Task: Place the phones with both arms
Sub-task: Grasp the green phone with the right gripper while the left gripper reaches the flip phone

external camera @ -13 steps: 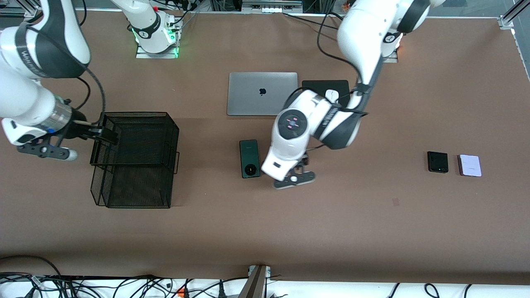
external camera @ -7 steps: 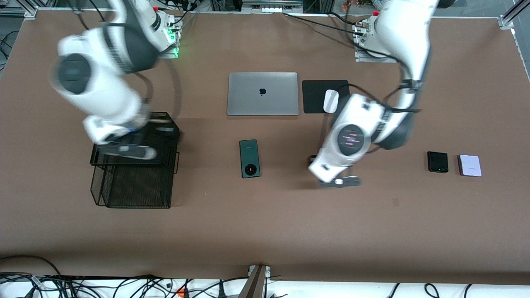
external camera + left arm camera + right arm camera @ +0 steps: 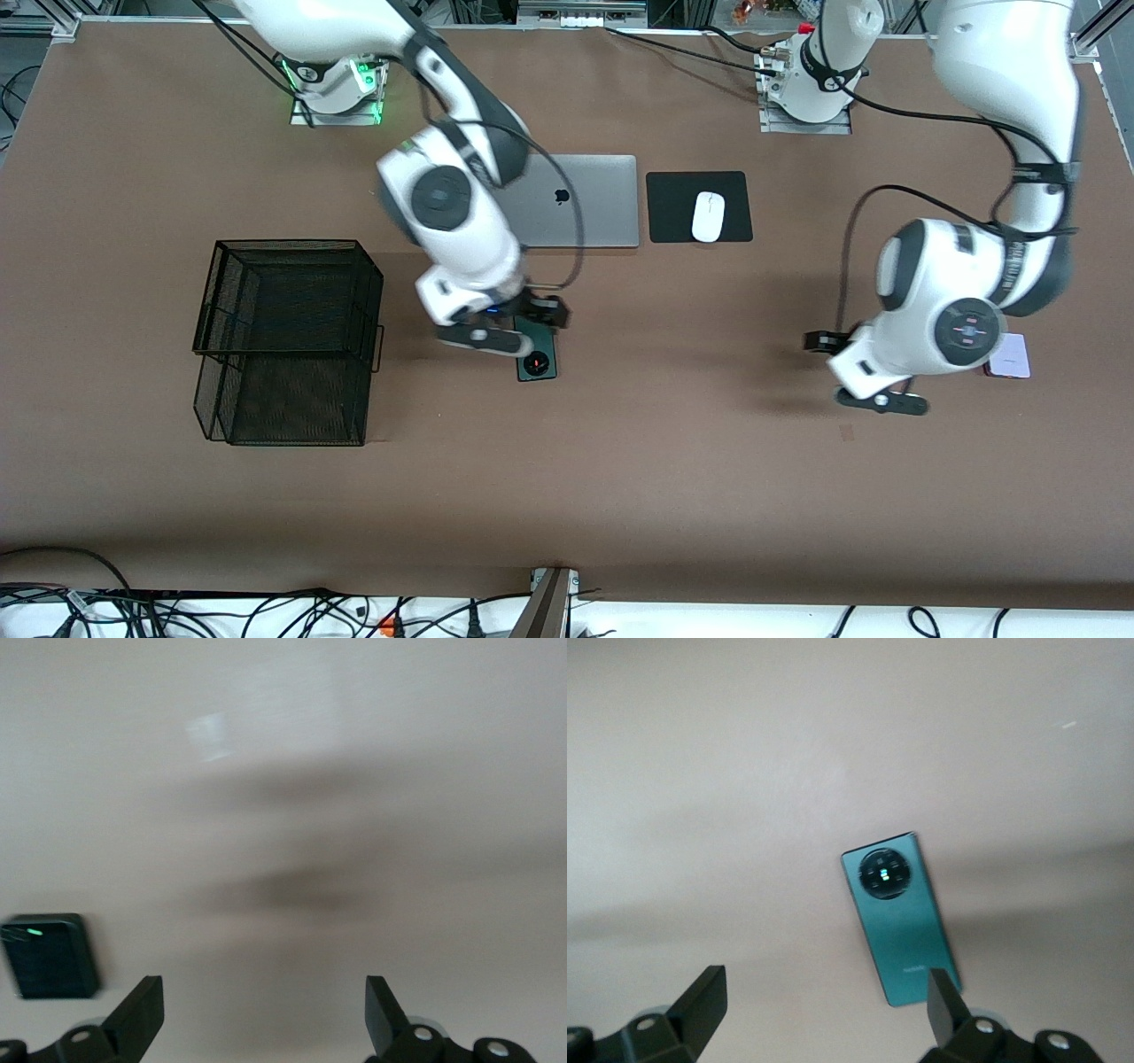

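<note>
The right arm was seen reaching from its base down to the middle of the table, its elbow bent over the flat silver laptop. The right gripper was held over the long dark-green phone with a round black camera ring, which lay flat on the brown table, nearer to the front camera than the laptop. In the right wrist view the fingers were spread wide apart and nothing was held between them; the whole green phone was shown there lying on the table, while in the front view one end of it was covered by the wrist.

The black wire-mesh basket stood toward the right arm's end of the table. A white computer mouse rested on a black square mouse pad beside the laptop.

The left arm was bent down sharply toward its own end of the table. The left gripper was over the table just beside the small phones, its fingers also wide apart and empty. The small squarish black phone was seen only in the left wrist view, since it was hidden by the arm in the front view. Most of the small pale lilac-white phone was seen in the front view.
</note>
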### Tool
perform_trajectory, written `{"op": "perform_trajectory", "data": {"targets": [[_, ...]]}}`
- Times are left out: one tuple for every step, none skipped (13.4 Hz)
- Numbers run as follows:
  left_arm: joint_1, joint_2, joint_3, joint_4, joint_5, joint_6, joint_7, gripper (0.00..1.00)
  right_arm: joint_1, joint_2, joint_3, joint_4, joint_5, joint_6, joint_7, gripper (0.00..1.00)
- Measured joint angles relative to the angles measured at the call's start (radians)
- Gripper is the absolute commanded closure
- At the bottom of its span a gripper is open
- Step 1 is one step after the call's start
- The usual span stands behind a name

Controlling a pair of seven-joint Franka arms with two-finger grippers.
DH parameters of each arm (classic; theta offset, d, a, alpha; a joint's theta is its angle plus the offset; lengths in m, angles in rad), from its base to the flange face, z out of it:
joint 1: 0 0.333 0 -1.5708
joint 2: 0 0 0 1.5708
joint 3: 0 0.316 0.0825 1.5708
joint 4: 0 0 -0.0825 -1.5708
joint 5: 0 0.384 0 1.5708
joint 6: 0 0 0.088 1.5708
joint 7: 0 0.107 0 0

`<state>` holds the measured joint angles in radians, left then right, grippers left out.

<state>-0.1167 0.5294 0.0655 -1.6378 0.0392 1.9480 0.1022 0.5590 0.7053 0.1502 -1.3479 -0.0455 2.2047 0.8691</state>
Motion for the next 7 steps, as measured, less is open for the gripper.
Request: {"op": "perform_trajectory", "data": {"targets": [[0.049,0.000,0.000,-0.018,0.004,0.026,0.072,0.00,0.016,0.040,-0.002,0.004,-0.051,0.021,-0.003,0.00],[0.098,0.000,0.000,-0.033,0.004,0.051,0.135,0.00,0.023,0.070,-0.003,0.006,-0.091,0.029,-0.014,0.00],[0.149,0.000,-0.001,-0.049,0.004,0.078,0.182,0.00,0.024,0.095,-0.004,0.009,-0.111,0.030,-0.039,0.00],[0.191,0.000,-0.001,-0.068,0.004,0.113,0.203,0.00,0.024,0.113,-0.006,0.010,-0.118,0.030,-0.071,0.00],[0.224,0.001,-0.002,-0.092,0.004,0.156,0.208,0.00,0.024,0.126,-0.009,0.011,-0.121,0.030,-0.105,0.00],[0.252,0.002,-0.003,-0.121,0.004,0.205,0.209,0.00,0.024,0.136,-0.011,0.012,-0.129,0.030,-0.134,0.00],[0.276,0.006,-0.004,-0.151,0.004,0.258,0.209,0.00,0.024,0.143,-0.011,0.012,-0.140,0.030,-0.154,0.00]]}}
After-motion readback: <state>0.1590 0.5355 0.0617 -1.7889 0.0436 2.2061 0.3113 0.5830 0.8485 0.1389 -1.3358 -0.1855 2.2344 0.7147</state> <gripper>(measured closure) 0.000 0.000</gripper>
